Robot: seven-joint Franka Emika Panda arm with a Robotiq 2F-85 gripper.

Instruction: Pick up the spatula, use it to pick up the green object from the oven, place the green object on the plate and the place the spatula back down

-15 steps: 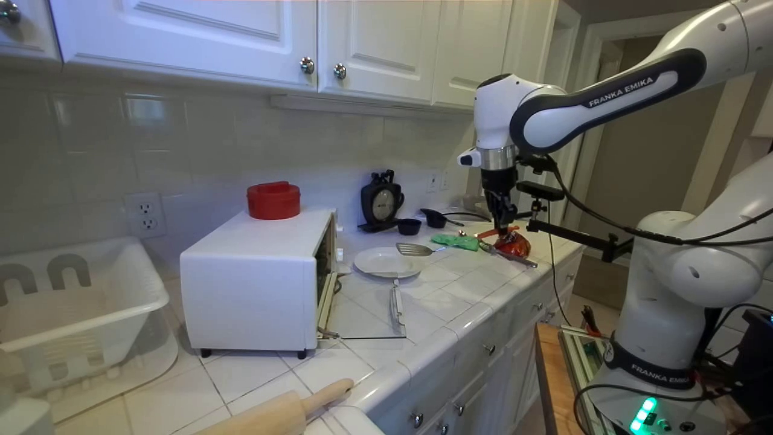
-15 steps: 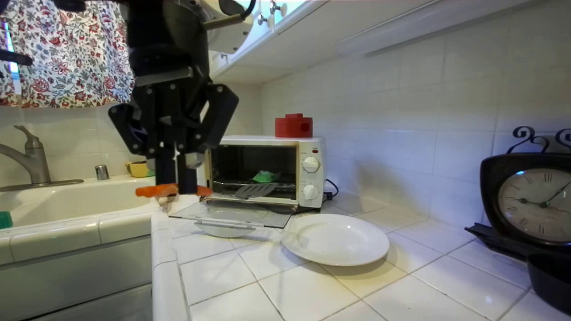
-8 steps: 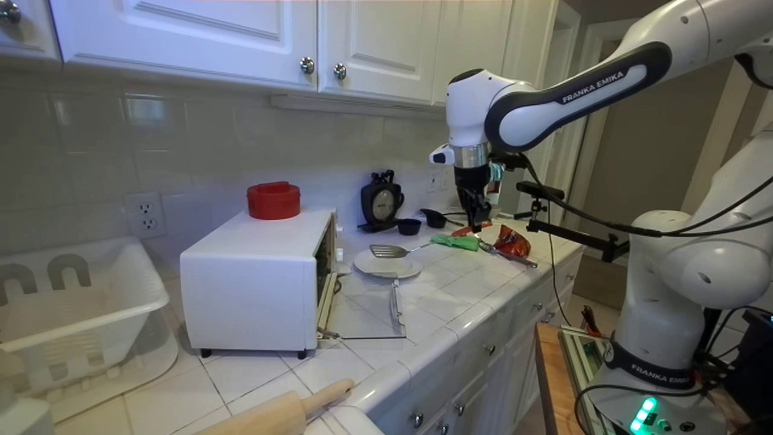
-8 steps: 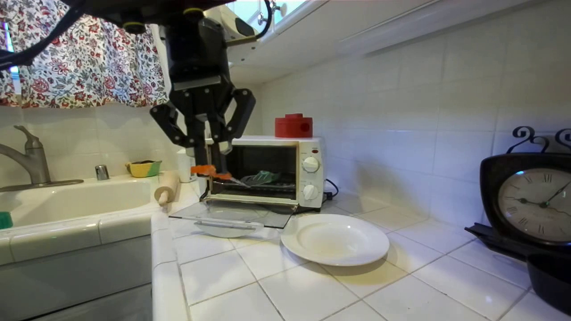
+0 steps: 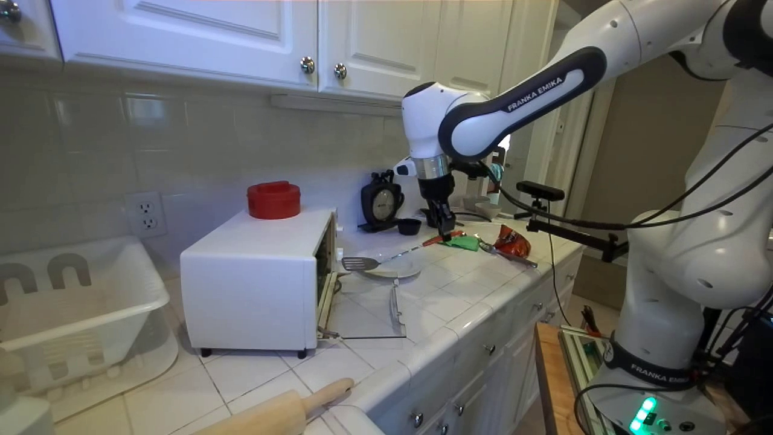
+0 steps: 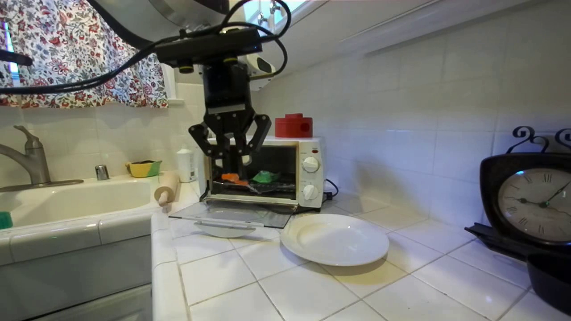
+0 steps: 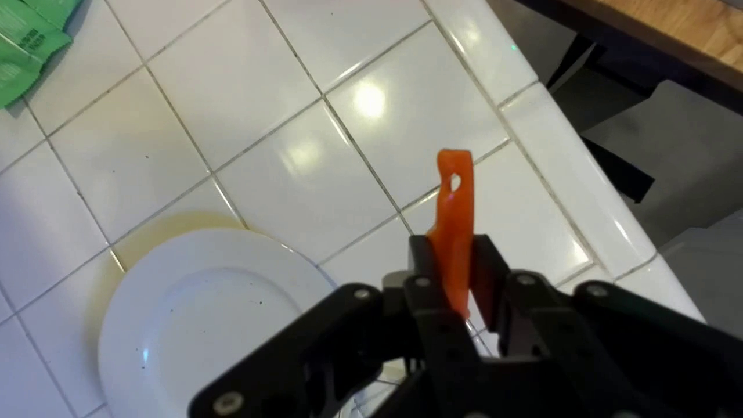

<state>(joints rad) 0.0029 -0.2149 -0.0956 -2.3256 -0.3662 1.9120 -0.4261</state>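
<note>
My gripper (image 5: 445, 235) is shut on the spatula's orange handle (image 7: 455, 232), also seen in an exterior view (image 6: 235, 174). The spatula's slotted metal blade (image 5: 360, 263) points at the oven's open front, held above the plate's oven side. The white oven (image 5: 253, 296) has its glass door (image 6: 243, 213) folded down. The green object (image 6: 266, 177) lies on the rack inside the oven; the wrist view does not show it. The white plate (image 6: 334, 240) sits on the counter before the oven and shows in the wrist view (image 7: 215, 325).
A green packet (image 7: 29, 46) and a red bag (image 5: 513, 243) lie on the counter. A red container (image 5: 273, 200) tops the oven. A black clock (image 6: 535, 200) stands by the wall. A rolling pin (image 5: 278, 414) and white dish rack (image 5: 121, 326) are beyond the oven.
The arm has moved toward the oven with the spatula. The blade has passed across above the plate and now reaches near the oven's opening.
</note>
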